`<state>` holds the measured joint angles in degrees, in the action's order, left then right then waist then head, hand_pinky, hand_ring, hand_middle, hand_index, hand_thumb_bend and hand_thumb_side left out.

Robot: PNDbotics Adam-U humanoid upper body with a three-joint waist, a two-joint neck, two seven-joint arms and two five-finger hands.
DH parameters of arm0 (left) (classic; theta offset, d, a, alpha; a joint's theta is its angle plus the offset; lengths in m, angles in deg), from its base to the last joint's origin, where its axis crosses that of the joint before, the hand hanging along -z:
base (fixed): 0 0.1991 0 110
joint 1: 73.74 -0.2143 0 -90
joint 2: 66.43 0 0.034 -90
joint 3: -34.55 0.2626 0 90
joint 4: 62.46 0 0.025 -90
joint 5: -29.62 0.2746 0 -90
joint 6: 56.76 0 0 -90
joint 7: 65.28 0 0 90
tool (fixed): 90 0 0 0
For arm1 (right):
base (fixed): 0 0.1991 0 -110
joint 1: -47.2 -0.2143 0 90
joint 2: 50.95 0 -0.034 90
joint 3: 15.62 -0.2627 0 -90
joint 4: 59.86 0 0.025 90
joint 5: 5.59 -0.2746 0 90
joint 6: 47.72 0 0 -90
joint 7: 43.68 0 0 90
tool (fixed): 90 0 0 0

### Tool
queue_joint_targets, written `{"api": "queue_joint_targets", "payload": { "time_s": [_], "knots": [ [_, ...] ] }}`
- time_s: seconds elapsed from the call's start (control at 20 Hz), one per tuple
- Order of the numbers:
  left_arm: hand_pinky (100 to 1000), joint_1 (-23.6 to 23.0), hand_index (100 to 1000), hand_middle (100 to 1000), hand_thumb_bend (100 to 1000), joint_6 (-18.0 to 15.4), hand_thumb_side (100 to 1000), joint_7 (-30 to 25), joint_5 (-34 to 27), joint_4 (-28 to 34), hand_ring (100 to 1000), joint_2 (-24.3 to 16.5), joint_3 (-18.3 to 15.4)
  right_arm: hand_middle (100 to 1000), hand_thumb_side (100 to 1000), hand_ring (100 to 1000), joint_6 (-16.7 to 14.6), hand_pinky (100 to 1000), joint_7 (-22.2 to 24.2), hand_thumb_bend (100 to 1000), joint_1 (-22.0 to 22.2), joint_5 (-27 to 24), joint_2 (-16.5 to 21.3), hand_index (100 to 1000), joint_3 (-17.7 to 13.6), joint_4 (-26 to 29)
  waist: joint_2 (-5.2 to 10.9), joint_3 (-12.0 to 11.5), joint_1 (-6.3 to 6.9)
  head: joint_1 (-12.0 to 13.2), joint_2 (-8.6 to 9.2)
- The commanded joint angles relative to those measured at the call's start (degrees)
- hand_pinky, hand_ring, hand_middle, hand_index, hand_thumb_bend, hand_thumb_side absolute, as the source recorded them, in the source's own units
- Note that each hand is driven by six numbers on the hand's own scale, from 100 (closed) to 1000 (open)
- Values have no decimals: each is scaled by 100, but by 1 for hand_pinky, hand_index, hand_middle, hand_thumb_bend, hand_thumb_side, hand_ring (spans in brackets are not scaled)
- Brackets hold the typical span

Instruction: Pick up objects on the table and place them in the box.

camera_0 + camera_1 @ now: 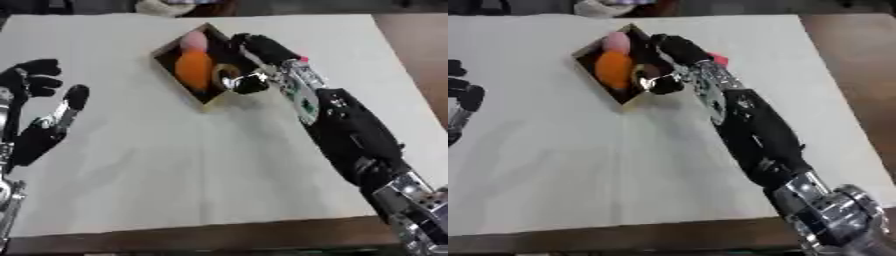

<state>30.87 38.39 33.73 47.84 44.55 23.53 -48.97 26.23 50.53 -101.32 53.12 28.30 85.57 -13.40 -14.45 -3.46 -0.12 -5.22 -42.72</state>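
Observation:
A dark open box (166,59) lies cornerwise at the table's far middle. Inside it are an orange rounded thing (193,69), a pink one (194,41) behind it, and a tan round thing (225,73) at the box's right side. My right hand (262,49) hovers over the box's right edge, fingers stretched toward the far corner and thumb (248,83) out beside the tan thing. I cannot see whether it touches the tan thing. My left hand (39,131) hovers open at the left edge, fingers pointing right.
A small red thing (719,59) peeks out on the table just behind my right wrist. The pale tabletop (175,165) stretches between the box and the near edge, with brown wooden tabletop past its right side.

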Motion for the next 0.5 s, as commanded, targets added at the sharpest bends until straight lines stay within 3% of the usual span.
{"api": "queue_joint_targets", "payload": {
  "time_s": [0.05, 0.3, 0.5],
  "knots": [
    [704, 16, 794, 672, 613, 2, 695, 31, 4, 86, 681, -55, -36, 811, 589, 835, 77, 817, 107, 198, -135, -305, 272, 925, -101, 383, 207, 30, -19, 30, 46],
    [704, 0, 794, 672, 611, 3, 696, 41, 8, 69, 681, -66, -42, 858, 588, 866, 360, 834, 247, 216, -137, -745, 612, 947, -246, 670, 216, 93, -31, 61, 40],
    [705, -18, 795, 672, 608, 2, 698, 44, 14, 53, 681, -72, -51, 926, 600, 929, 608, 882, 395, 247, -112, -879, 807, 967, -448, 434, 216, 126, -37, 81, 32]
  ]
}}
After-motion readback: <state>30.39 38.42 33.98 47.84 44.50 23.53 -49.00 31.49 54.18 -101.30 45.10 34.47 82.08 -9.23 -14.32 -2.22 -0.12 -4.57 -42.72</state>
